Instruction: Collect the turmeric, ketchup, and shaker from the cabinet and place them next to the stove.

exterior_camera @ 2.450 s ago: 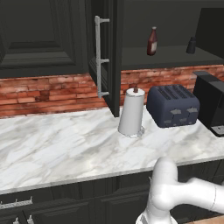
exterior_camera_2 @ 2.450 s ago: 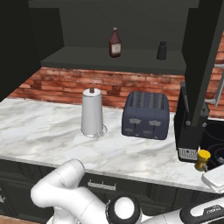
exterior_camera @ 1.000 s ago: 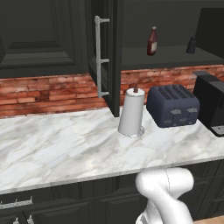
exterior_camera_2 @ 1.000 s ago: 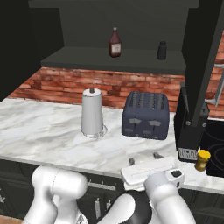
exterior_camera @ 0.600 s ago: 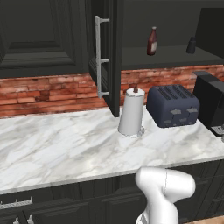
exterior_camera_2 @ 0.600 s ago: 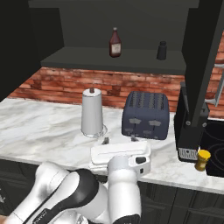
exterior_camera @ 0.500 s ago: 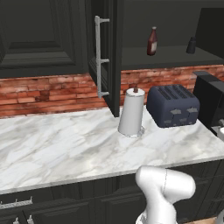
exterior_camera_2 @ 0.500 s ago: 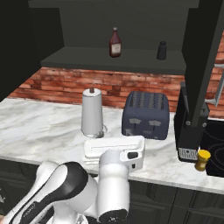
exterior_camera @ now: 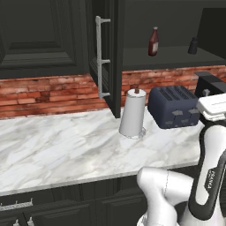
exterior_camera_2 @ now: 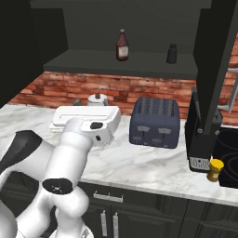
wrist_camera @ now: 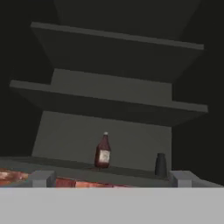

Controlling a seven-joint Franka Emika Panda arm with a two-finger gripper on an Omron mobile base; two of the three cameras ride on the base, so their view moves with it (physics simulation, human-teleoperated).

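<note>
On the cabinet [exterior_camera_2: 51, 28] shelf, the ketchup [exterior_camera_2: 122, 45] stands left and the shaker [exterior_camera_2: 172, 53] right, well apart. The turmeric [exterior_camera_2: 215, 170] already sits on the worktop [exterior_camera_2: 139, 162] beside the stove. The bottle looks rigid, smooth and easy to tip, so I would grip its body. The end effector [wrist_camera: 109, 178] is open and holds nothing. The right base view shows the turmeric; the hand view shows the upper shelves.
</note>
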